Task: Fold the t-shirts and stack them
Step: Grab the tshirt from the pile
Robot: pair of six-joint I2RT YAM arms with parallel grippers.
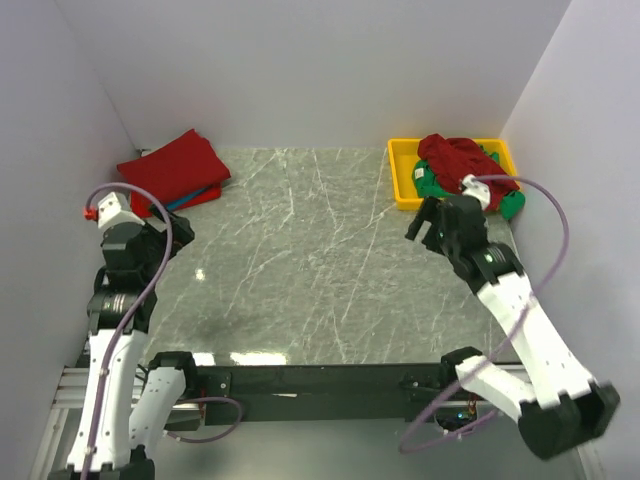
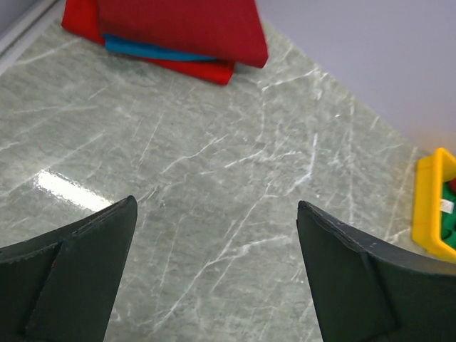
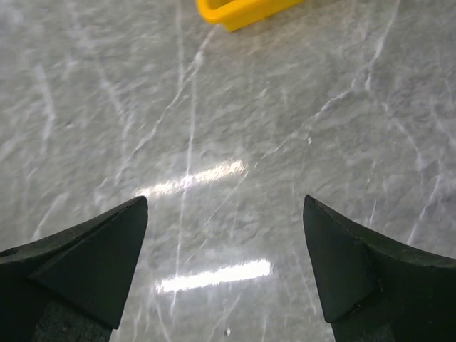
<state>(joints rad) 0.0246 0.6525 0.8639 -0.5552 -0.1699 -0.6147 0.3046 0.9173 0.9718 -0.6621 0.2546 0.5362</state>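
Grey marble table (image 1: 300,260) spreads out; nearest, the left gripper (image 2: 217,206) and right gripper (image 3: 224,203) both gape wide, holding nothing. Far left lies a folded stack (image 1: 172,170) of t-shirts; far right, crumpled t-shirts (image 1: 462,165) fill the yellow tray (image 1: 397,176).

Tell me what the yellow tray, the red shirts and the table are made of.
Yellow tray: probably plastic, smooth, stiff, evenly bright walls. Red shirts: soft matte cloth, folding and creasing. Table: looks like grey-green marble with white veins, glossy since lights reflect; maybe only a printed surface.
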